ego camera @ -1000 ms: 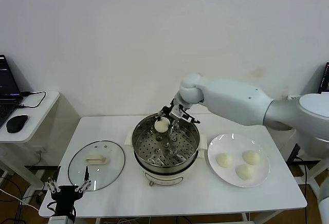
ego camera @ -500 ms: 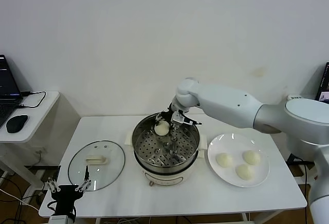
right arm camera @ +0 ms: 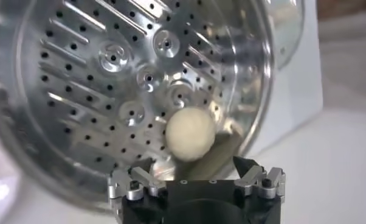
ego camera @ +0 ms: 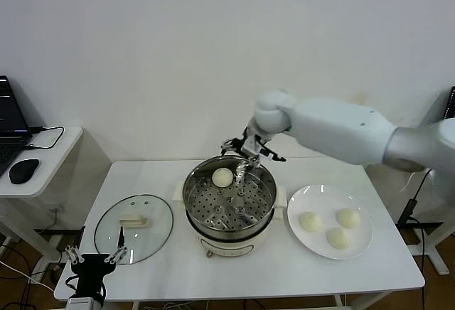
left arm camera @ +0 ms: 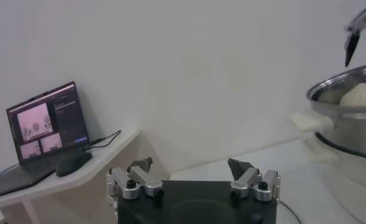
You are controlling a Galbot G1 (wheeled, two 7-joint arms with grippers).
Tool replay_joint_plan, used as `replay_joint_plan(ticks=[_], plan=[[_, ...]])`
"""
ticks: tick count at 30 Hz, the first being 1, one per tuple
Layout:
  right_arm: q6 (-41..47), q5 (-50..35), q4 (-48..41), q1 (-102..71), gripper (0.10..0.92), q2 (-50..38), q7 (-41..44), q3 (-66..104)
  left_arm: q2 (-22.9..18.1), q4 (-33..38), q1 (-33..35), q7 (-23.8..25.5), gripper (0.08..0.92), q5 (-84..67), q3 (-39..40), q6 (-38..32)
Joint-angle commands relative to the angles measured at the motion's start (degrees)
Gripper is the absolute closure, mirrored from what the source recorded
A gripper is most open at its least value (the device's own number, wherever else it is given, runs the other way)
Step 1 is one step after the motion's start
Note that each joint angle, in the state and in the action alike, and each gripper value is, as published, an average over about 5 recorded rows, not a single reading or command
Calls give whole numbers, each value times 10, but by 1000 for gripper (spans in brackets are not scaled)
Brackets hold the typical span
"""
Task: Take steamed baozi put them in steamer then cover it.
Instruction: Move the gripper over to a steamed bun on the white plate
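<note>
Baozi in pot: 1 small round cream-white steamed bun [ego camera: 223, 177] lies on the perforated tray at the far side of the round shiny stainless-steel steamer [ego camera: 229, 230]; the right wrist view shows it free of the fingers [right arm camera: 190, 134].
Baozi waiting: 3 more buns [ego camera: 337, 227] sit on the flat white plate [ego camera: 301, 202] beside the steamer.
Right gripper [ego camera: 249, 150]: above the far rim, jaws apart, empty.
Left gripper [left arm camera: 192, 178]: raised at the table's near-left corner, jaws spread, empty.
Cover: round clear glass lid [ego camera: 133, 227] lies flat on the white table [ego camera: 234, 274].
Left wrist view: an open laptop [left arm camera: 47, 125] on a side desk.
</note>
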State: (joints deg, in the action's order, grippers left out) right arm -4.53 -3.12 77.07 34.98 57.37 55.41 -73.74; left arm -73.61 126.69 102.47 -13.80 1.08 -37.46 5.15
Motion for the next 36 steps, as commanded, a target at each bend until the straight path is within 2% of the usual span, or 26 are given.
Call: replay_joint_plan(ticks=[1,7,14,22,36], plan=[[207,-104,123,18,203,-199,50,22,5,5,1,0,177,0,2,0],[219,-78,154,-46,203,-291,41,64,12,-1,-2,1,177,-2,3,0],[217,-20,142,-146,203,-316,22,90,15,-11,-9,1,177,-4,2,1],[205,20,117,-243,203,-293,13,138,12,-22,-9,2,177,-3,0,2],[202,71,52,-314,203,-214,12,178,6,-26,-4,2,177,-4,-11,1]])
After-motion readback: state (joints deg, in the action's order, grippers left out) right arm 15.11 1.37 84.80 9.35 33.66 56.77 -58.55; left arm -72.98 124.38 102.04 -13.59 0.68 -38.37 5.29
